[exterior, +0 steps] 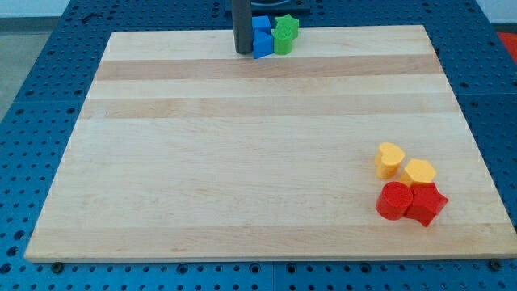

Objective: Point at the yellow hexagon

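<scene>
The yellow hexagon (420,172) lies near the view's lower right, touching a yellow heart (389,159) on its left. Below them sit a red round block (395,201) and a red star (427,204), close together. My tip (243,52) is at the view's top centre, far from the yellow hexagon. It stands right next to the left side of a blue block (262,44). Another blue block (260,23) sits behind it, and a green star (285,33) is on their right.
The wooden board (242,162) lies on a blue perforated table (32,97). The blue and green blocks sit at the board's top edge. The red and yellow blocks sit near the board's right edge.
</scene>
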Available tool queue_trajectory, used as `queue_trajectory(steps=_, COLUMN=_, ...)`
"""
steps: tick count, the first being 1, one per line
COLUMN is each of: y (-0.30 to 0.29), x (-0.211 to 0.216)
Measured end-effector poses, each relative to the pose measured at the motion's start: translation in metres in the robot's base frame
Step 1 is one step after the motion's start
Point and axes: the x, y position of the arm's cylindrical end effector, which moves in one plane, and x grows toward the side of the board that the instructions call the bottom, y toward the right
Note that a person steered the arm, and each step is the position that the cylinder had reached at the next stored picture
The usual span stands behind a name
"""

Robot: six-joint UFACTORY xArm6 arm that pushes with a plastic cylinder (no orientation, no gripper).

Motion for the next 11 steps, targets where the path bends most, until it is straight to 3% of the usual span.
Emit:
queue_trajectory(steps=2, y=-0.002, x=0.017)
queue_trajectory(steps=4, y=0.172, x=0.042)
queue_trajectory(steps=5, y=0.275, x=0.035)
queue_trajectory(steps=6, y=0.311, x=0.086)
queue_trajectory(steps=8, y=0.313, x=0.224)
queue_trajectory(steps=9, y=0.298, x=0.263)
queue_trajectory(steps=11, y=0.244, x=0.256)
